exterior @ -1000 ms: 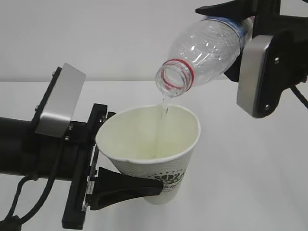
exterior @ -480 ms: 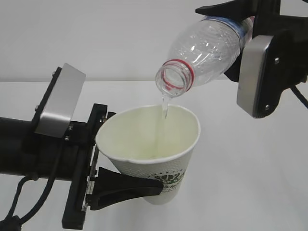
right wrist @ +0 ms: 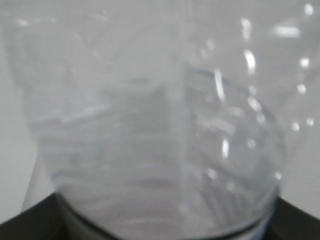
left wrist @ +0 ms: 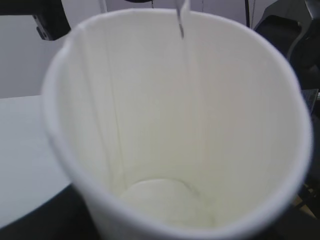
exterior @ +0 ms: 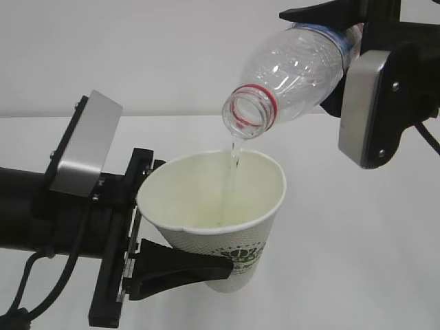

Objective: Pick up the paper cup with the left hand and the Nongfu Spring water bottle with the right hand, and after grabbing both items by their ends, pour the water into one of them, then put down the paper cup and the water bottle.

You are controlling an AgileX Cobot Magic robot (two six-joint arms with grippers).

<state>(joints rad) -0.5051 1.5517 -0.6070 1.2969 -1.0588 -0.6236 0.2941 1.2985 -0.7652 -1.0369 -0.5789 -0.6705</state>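
So we've got the pour going on here: our left gripper (exterior: 180, 265) is clamped on the lower part of the paper cup (exterior: 216, 216), one black finger (exterior: 182, 265) wrapping across the front of it just beside the dark green round logo, with the cup held up off the white table (exterior: 344, 261) and leaning a bit, mouth tipped toward the upper left. Our right gripper (exterior: 347, 38) comes in from the top right corner and has the Nongfu Spring water bottle (exterior: 289, 72) by its back end; we can see one black fingertip lying over the top of the bottle, and the bottle is plainly gripped there since it's hanging in the air tilted mouth-down. The bottle's open neck with the red ring sits just above the cup's far rim, not touching it, and a thin stream of the water (exterior: 235, 152) runs from the lip down inside the cup along the far wall. From the left wrist view we're staring straight down into the cup (left wrist: 150, 125), white inside, and the stream (left wrist: 181, 22) comes in at the top edge; whatever has pooled at the bottom is hard to make out, it's so clear. The right wrist view is just a blurry close-up of the clear bottle (right wrist: 150, 140) filling nearly the whole picture, with the dark fingers showing in both bottom corners.
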